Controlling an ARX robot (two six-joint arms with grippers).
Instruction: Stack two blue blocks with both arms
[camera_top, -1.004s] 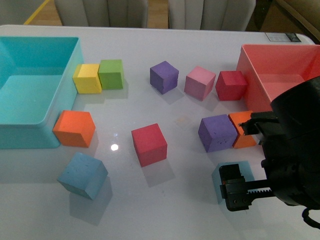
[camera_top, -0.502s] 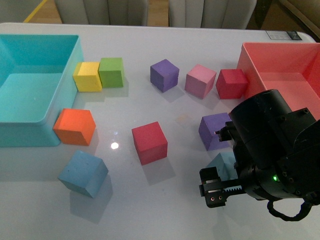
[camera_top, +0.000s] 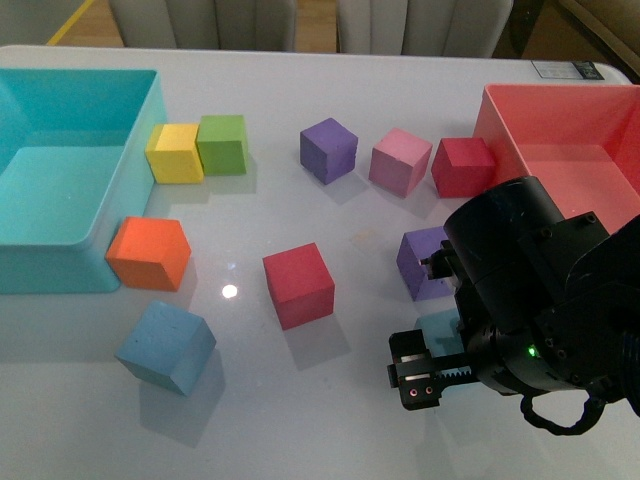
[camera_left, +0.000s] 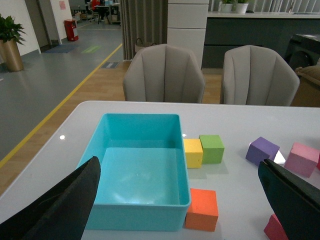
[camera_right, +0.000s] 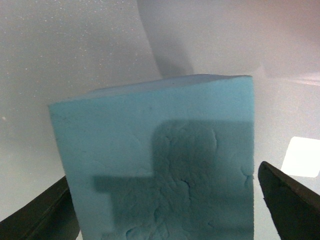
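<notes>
white table (camera_top: 280, 100), sky-blue block (camera_right: 160, 165), matte dimpled face

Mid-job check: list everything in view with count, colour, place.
turquoise bin: 1, turquoise, left.
pink bin: 1, pink, right.
blue blocks: 2, sky blue, front left, front right.
red cubes: 2, red, centre, beside pink bin.
purple cubes: 2, purple, back centre and partly behind right arm.
pink cube: 1, pink, back right.
yellow cube: 1, yellow, by turquoise bin.
green cube: 1, green, beside yellow cube.
orange cube: 1, orange, turquoise bin's front corner.
chairs: 2, grey, behind table.
left hand: 1, black, open, aloft.
right hand: 1, black, open astride front-right blue block.
</notes>
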